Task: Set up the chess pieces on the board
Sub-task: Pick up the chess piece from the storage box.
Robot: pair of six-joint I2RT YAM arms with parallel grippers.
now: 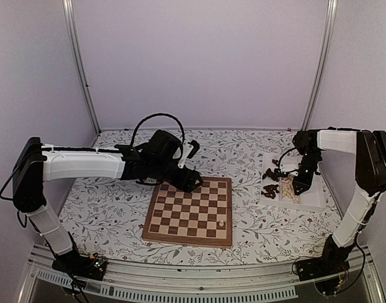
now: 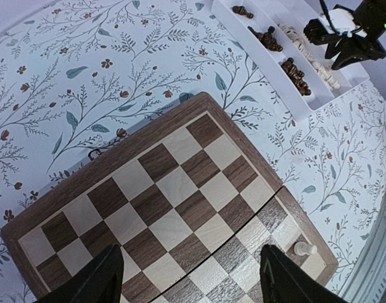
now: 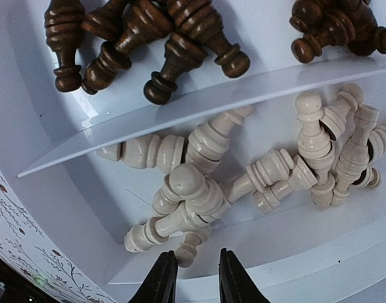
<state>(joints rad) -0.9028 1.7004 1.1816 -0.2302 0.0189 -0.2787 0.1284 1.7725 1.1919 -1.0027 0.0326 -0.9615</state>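
Right gripper: tips a narrow gap apart with nothing between them, poised just above the cream pieces in the tray; no contact visible.
Left gripper: fingers spread wide, empty, hanging over the middle of the board's far edge.
Board position: flat on the table, about midway between its left and right edges.
Piece on board: one cream piece stands upright close to the near right corner; every other visible square is bare.
Tray position: by the right edge of the table, well apart from the board, split by a dividing wall.
Tray contents: cream pieces in the compartment toward the table's right edge, dark pieces in the compartment on the board side. Both lots lie on their sides in heaps, many touching or crossing.
Handling (judgement): small turned wood, so light and rigid, not fragile. Smooth, rounded profiles are likely to roll or pivot out of a loose pinch.
Grip point (judgement): close across the narrow stem between head and base collar. Select a piece at the heap's edge, clear of its neighbours.
Risk (judgement): a pinch in the tangle may lift or scatter adjacent pieces.
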